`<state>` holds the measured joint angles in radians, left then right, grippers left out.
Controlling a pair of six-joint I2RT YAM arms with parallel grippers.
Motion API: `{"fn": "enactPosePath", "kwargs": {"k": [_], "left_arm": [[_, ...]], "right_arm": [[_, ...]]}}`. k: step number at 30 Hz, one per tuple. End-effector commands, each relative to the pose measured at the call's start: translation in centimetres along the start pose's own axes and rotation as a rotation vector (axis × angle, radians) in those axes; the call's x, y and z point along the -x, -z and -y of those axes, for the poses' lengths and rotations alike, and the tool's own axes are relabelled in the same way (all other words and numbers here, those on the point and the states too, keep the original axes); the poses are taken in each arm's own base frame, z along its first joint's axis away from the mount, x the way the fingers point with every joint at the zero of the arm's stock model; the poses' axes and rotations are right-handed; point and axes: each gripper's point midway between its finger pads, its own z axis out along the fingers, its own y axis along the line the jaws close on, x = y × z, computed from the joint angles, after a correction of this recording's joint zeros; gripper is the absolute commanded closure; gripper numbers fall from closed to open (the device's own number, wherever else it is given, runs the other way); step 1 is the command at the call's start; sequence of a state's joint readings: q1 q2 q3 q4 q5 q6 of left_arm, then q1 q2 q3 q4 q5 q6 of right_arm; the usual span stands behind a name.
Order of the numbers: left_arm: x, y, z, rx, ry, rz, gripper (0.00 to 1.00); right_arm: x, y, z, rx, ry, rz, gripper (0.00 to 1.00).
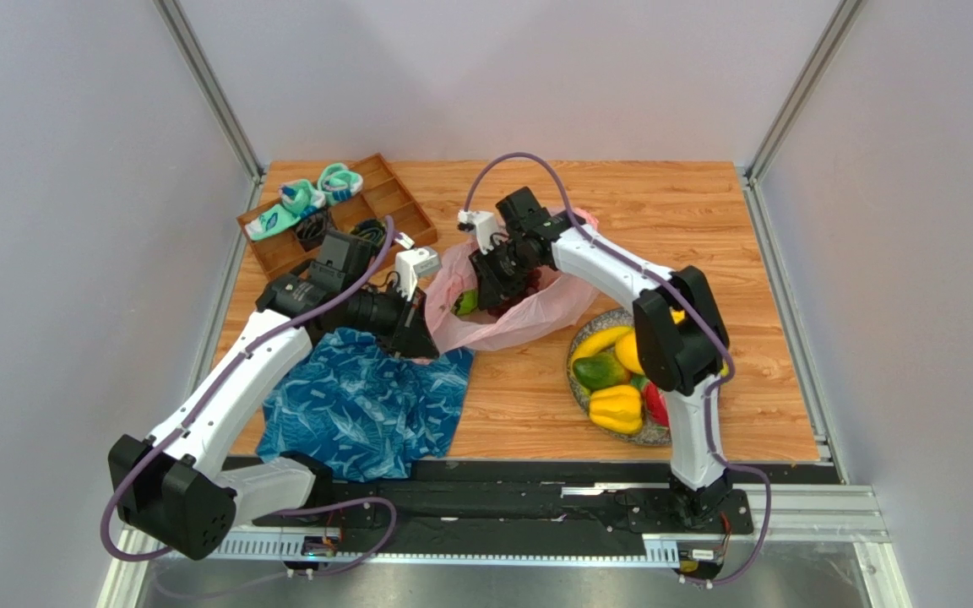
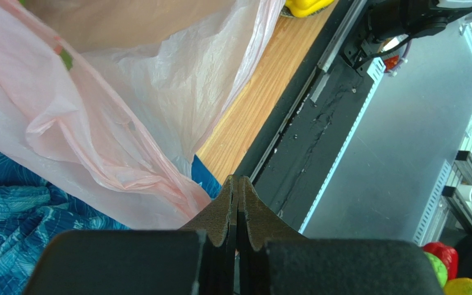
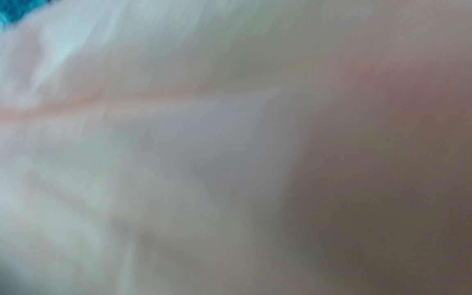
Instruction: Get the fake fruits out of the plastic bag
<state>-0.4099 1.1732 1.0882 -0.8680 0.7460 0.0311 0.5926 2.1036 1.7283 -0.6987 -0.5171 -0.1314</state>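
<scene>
The pale-pink plastic bag (image 1: 523, 317) lies mid-table with its mouth gaping upward. In the left wrist view the plastic bag (image 2: 97, 110) stretches away from my left gripper (image 2: 238, 184), whose jaws are pressed together on the film's edge. My left gripper (image 1: 426, 340) sits at the bag's left corner. My right gripper (image 1: 504, 281) reaches down into the bag's mouth and its fingers are hidden there. The right wrist view shows only blurred pink film (image 3: 220, 147). Inside the bag lie a green fruit (image 1: 466, 303) and dark grapes (image 1: 525, 286). Several fake fruits, among them a yellow pepper (image 1: 616, 408), rest on a plate (image 1: 659, 436).
A blue leaf-patterned cloth (image 1: 365, 405) lies under and in front of the left arm. A wooden compartment tray (image 1: 378, 193) with teal items stands at the back left. The black rail (image 1: 517, 488) runs along the table's near edge.
</scene>
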Motion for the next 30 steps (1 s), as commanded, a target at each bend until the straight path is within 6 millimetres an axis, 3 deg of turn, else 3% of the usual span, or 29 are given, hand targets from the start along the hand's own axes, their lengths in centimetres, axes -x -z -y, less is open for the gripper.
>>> {"fn": "enactPosePath", "kwargs": {"k": [1, 4, 6, 8, 9, 11, 12, 13, 14, 15, 16, 18, 21, 22, 23, 25, 28, 30], "left_arm": [[1.4, 0.4, -0.5, 0.031, -0.047, 0.064, 1.00], [1.5, 1.0, -0.8, 0.057, -0.043, 0.074, 1.00], [2.0, 1.8, -0.6, 0.070, -0.057, 0.100, 1.00], [2.2, 2.4, -0.4, 0.081, -0.085, 0.112, 1.00], [2.2, 2.6, -0.3, 0.081, -0.091, 0.114, 1.00], [3.2, 3.5, 0.6, 0.070, -0.126, 0.134, 1.00], [4.2, 4.0, 1.5, 0.048, -0.142, 0.159, 1.00], [7.3, 6.1, 3.5, 0.036, -0.200, 0.233, 1.00], [9.2, 7.1, 4.5, 0.021, -0.227, 0.261, 1.00], [11.0, 8.4, 6.5, -0.021, -0.281, 0.300, 1.00], [13.5, 11.1, 9.2, -0.032, -0.365, 0.347, 1.00], [13.8, 12.2, 11.6, -0.036, -0.488, 0.333, 1.00], [9.7, 10.4, 12.2, -0.104, -0.450, 0.234, 1.00], [6.7, 8.4, 10.6, -0.114, -0.372, 0.161, 1.00], [5.3, 7.4, 9.6, -0.104, -0.321, 0.126, 1.00], [1.9, 4.7, 5.4, 0.006, -0.159, 0.032, 1.00], [-0.2, 3.4, 0.9, 0.105, 0.101, 0.009, 1.00], [-0.5, 3.2, -0.2, 0.133, 0.165, 0.019, 1.00]], "right_arm": [[2.0, 5.9, -2.3, -0.018, 0.152, 0.105, 0.85], [-1.2, 6.7, -2.3, -0.047, 0.147, 0.036, 0.85], [-5.6, 6.1, -1.8, -0.056, 0.129, -0.054, 0.85], [-7.3, 6.8, -1.8, -0.081, 0.139, -0.062, 0.86], [-10.0, 6.4, -1.8, -0.076, 0.116, -0.110, 0.87], [-10.8, 6.8, -2.1, -0.083, 0.117, -0.104, 0.87], [-11.0, 7.0, -2.1, -0.089, 0.116, -0.101, 0.87], [-10.8, 7.3, -1.9, -0.104, 0.121, -0.098, 0.87], [-10.7, 7.9, -2.1, -0.111, 0.125, -0.096, 0.88], [-10.5, 8.2, -2.1, -0.113, 0.136, -0.093, 0.88], [-10.6, 8.6, -2.2, -0.118, 0.145, -0.097, 0.88], [-11.4, 9.3, -2.5, -0.111, 0.165, -0.114, 0.88], [-12.8, 9.3, -2.9, -0.094, 0.165, -0.141, 0.88], [-13.0, 9.2, -2.7, -0.097, 0.168, -0.147, 0.88], [-12.7, 9.2, -2.6, -0.103, 0.173, -0.135, 0.88], [-12.2, 9.0, -2.4, -0.110, 0.177, -0.126, 0.87], [-10.3, 8.9, -3.0, -0.067, 0.197, -0.076, 0.84], [-8.5, 8.9, -3.9, -0.028, 0.235, -0.038, 0.79]]}}
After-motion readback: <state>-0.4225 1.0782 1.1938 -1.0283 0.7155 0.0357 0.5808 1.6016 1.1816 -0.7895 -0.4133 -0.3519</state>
